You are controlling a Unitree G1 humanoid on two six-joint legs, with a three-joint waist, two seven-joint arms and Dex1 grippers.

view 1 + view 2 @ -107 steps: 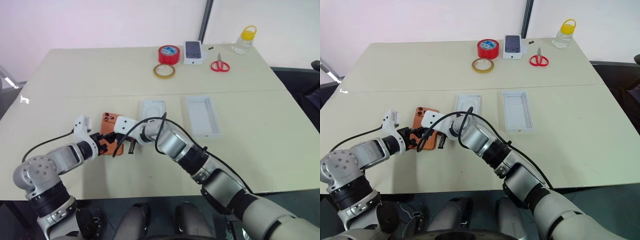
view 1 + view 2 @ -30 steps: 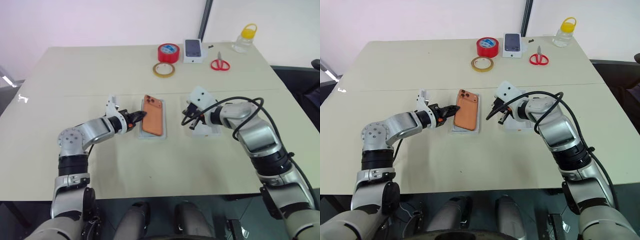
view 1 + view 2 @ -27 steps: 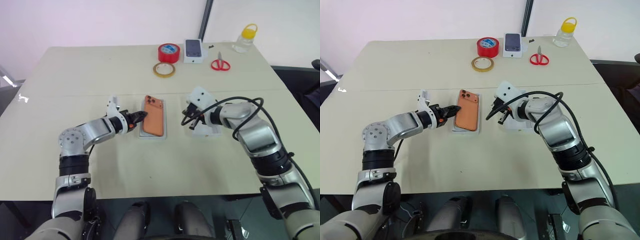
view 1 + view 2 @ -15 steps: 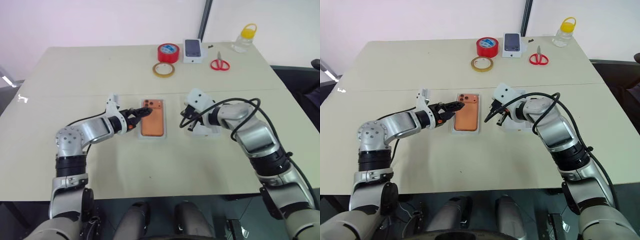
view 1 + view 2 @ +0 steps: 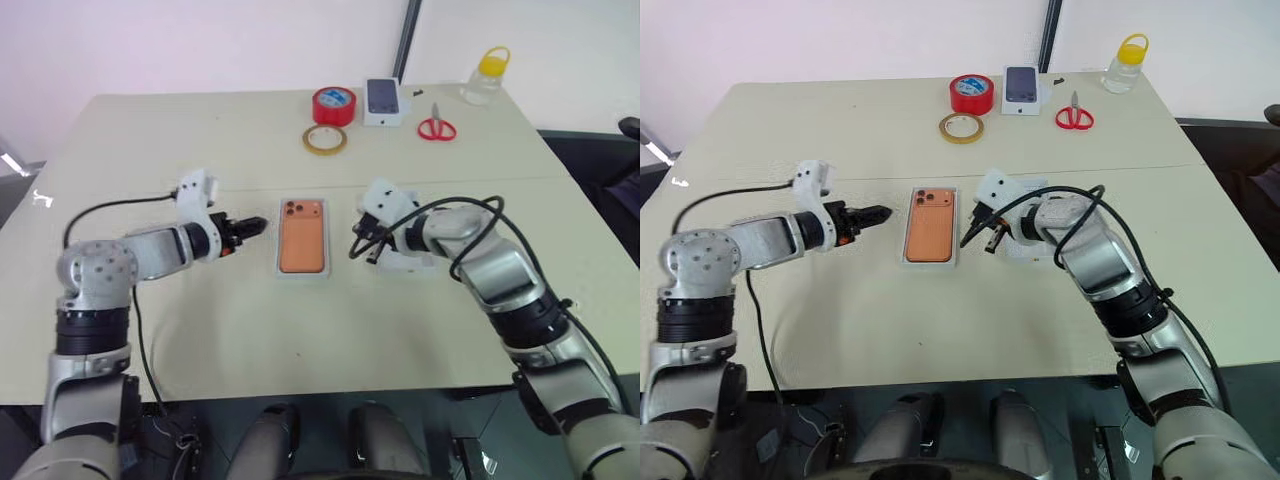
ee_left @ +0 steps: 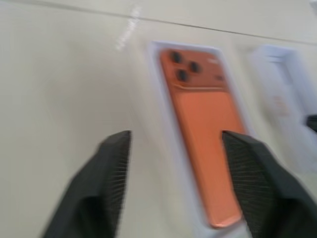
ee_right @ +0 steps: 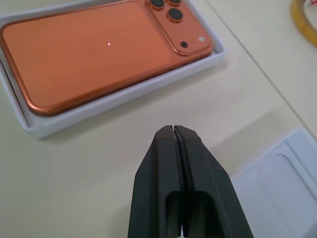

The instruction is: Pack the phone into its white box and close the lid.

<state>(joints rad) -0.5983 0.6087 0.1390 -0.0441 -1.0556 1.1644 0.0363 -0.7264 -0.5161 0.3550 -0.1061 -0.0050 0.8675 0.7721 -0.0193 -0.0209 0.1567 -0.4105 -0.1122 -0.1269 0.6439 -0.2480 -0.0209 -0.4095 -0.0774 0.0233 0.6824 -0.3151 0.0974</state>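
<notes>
The orange phone (image 5: 303,236) lies flat, back up, inside the white box (image 5: 303,272) at the middle of the table. My left gripper (image 5: 254,226) hovers just left of the box, pointing at it. In the left wrist view its fingers (image 6: 106,178) stand apart with nothing between them. My right gripper (image 5: 361,250) sits just right of the box, its fingers (image 7: 176,148) pressed shut and empty. The lid (image 7: 285,183) lies on the table under my right wrist, mostly covered by that arm in the head views.
At the table's far side stand a red tape roll (image 5: 331,105), a yellow tape ring (image 5: 323,139), a small white box with a phone picture (image 5: 381,100), red scissors (image 5: 436,128) and a yellow-capped bottle (image 5: 479,80).
The phone dropped from a tilt on the box rim to lying flat inside. My left gripper let go of it and pulled back to the left. My right gripper swung from the box's left side to its right.
</notes>
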